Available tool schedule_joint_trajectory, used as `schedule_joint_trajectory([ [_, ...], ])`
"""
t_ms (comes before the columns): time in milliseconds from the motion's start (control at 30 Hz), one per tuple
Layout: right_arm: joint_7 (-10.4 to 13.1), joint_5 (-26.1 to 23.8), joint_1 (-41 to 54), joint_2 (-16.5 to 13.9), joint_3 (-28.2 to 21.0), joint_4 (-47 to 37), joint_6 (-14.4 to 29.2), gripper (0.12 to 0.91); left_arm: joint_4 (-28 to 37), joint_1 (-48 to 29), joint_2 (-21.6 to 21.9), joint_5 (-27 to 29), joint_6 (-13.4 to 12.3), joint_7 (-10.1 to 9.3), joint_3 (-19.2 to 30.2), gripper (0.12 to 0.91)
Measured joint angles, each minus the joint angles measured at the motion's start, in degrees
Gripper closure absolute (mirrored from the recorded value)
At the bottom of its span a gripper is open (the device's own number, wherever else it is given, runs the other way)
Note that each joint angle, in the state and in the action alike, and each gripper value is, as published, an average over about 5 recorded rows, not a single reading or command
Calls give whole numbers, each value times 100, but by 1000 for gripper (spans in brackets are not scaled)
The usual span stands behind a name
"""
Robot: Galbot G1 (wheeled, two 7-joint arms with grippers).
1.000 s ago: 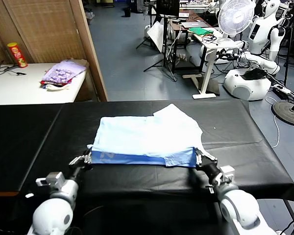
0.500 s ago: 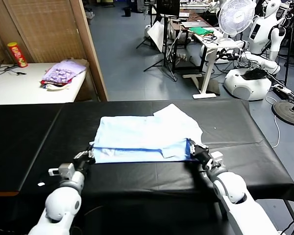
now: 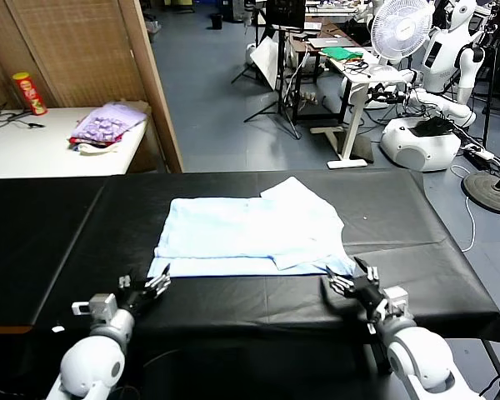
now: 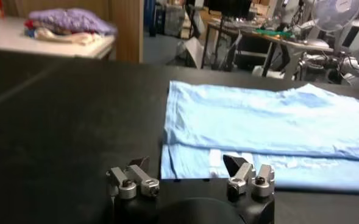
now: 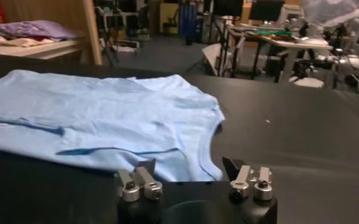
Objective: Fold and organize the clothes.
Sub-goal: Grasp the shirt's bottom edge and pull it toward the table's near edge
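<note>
Both my grippers open and empty at the near edge of the folded shirt.

The pale light-blue short-sleeved cotton T-shirt point(image 3: 248, 232) lies flat on the black cloth-covered table point(image 3: 417, 242), its bottom hem doubled over. My left gripper point(image 3: 143, 290) sits at the shirt's 7 o'clock, jaws spread; my right gripper point(image 3: 351, 282) sits at its 5 o'clock, jaws parted, holding nothing.

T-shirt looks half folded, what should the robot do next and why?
Probably reach both grippers forward for another fold. The T-shirt lies flat on the black table with its near edge already turned up, and the left gripper and right gripper sit open and empty just short of it.
</note>
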Motion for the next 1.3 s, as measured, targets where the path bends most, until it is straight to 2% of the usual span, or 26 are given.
schedule_joint_trajectory([
  [100, 12, 58, 36, 26, -47, -67, -15, 827, 42, 10, 6, -78, 11, -22, -11, 603],
  [167, 79, 170, 32, 31, -62, -54, -70, 886, 32, 40, 19, -60, 24, -56, -14, 704],
  [267, 249, 379, -13, 24, -56, 48, -227, 902, -43, 129, 67, 94, 46, -119, -36, 853],
  [333, 363, 483, -66, 16, -36, 168, -359, 903, -127, 223, 120, 261, 57, -152, -80, 897],
  [567, 595, 571, -456, 37, 39, 771, -752, 903, -587, 800, 360, 980, 44, -185, -334, 903],
  [700, 589, 592, -748, 61, 77, 1062, -888, 901, -923, 1255, 486, 1057, 62, -196, -567, 903],
  [767, 570, 615, -879, 59, 107, 1188, -957, 871, -1085, 1494, 510, 1048, 95, -212, -688, 903],
  [867, 559, 636, -1034, 35, 162, 1393, -1069, 745, -1315, 1780, 511, 1029, 162, -241, -852, 853],
  [900, 559, 647, -1065, 22, 180, 1465, -1119, 695, -1383, 1839, 508, 1024, 192, -254, -900, 814],
  [1033, 570, 746, -1045, -62, 258, 1729, -1316, 494, -1626, 1927, 512, 975, 435, -297, -1064, 591],
  [1133, 608, 757, -851, -144, 258, 1793, -1329, 335, -1793, 1882, 560, 802, 724, -237, -1202, 440],
  [1200, 664, 721, -569, -186, 185, 1698, -1296, 265, -1858, 1776, 613, 620, 886, -188, -1288, 350],
  [1300, 765, 683, 84, -210, -40, 1349, -1254, 232, -1824, 1454, 734, 233, 1024, -193, -1318, 255],
])
